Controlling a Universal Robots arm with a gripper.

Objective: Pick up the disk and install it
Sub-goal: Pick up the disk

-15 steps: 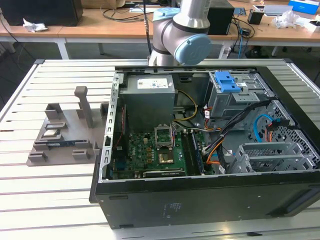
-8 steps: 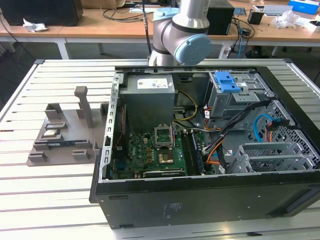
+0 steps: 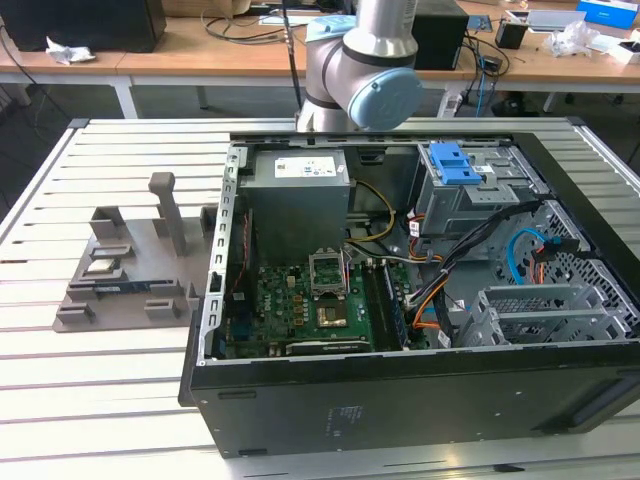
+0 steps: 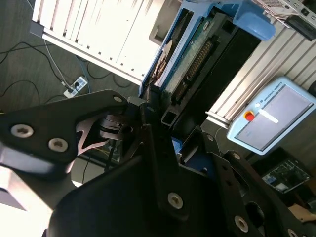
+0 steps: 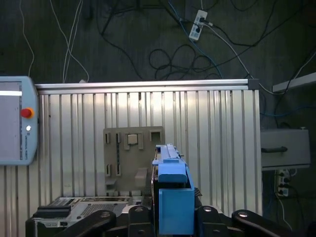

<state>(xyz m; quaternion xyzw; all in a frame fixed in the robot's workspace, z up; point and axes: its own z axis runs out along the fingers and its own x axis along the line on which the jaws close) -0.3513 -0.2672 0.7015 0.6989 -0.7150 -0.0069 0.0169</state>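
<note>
The disk (image 5: 172, 197) stands edge-on between my gripper's black fingers (image 5: 213, 217), its blue plastic carrier facing the first wrist view. In the second wrist view the disk (image 4: 195, 59) stretches away from the fingers, showing its green circuit side and connector inside the blue frame. My gripper (image 5: 172, 219) is shut on the disk and holds it high above the slatted table (image 5: 217, 128). In the exterior view the arm (image 3: 365, 70) rises behind the open computer case (image 3: 400, 400).
Inside the case a grey drive cage with a blue latch (image 3: 455, 162) sits at the back right, beside the grey power supply (image 3: 298, 195) and above the motherboard (image 3: 310, 300). A grey fixture (image 3: 130, 270) lies on the table. A teach pendant (image 5: 15, 121) lies at the table's edge.
</note>
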